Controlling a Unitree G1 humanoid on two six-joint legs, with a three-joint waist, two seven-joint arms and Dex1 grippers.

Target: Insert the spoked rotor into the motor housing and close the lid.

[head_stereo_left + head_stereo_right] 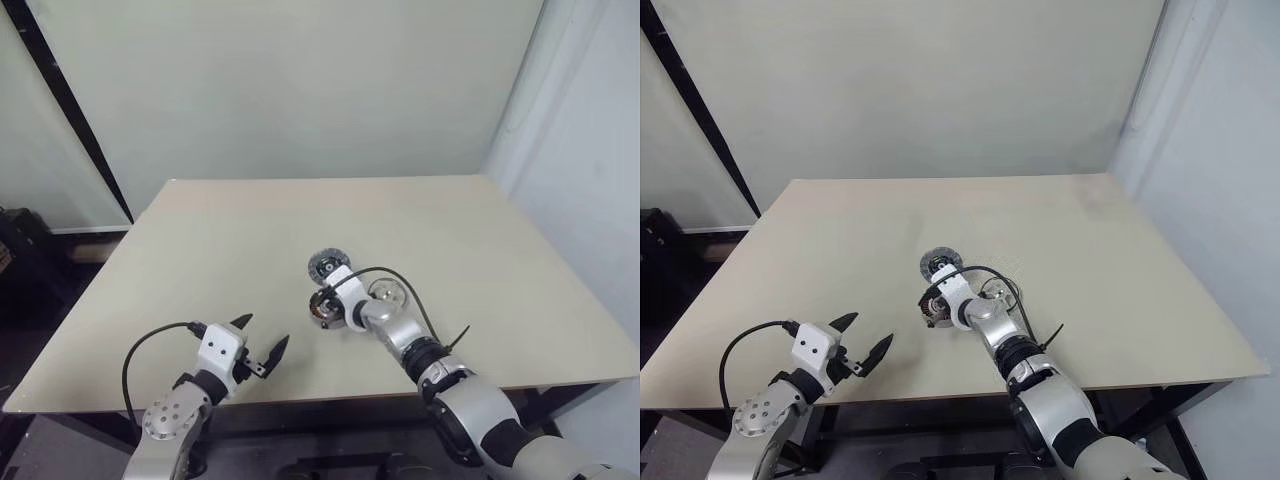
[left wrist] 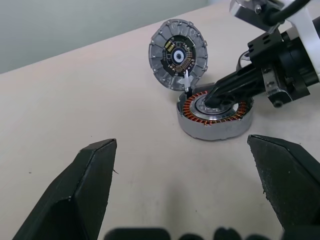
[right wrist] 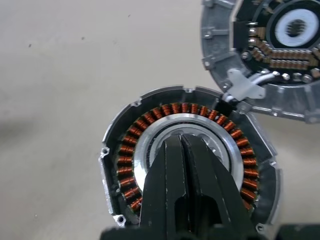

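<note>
Rotor (image 3: 150, 150) looked seated in housing (image 2: 215, 125) under pinched-shut right gripper (image 3: 182, 145); lid (image 2: 177, 54) lay just beyond, left gripper (image 2: 185, 195) gaped empty farther off.

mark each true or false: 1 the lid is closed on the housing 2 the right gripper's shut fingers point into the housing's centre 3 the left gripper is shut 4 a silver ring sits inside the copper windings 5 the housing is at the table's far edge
1. False. The lid lies open beside the motor housing, its circuit side up.
2. True. The right gripper is shut, its tips in the centre of the housing.
3. False. The left gripper is open, holding nothing.
4. True. The spoked rotor sits as a silver ring inside the windings.
5. False. The housing sits nearer the table's front edge.
</note>
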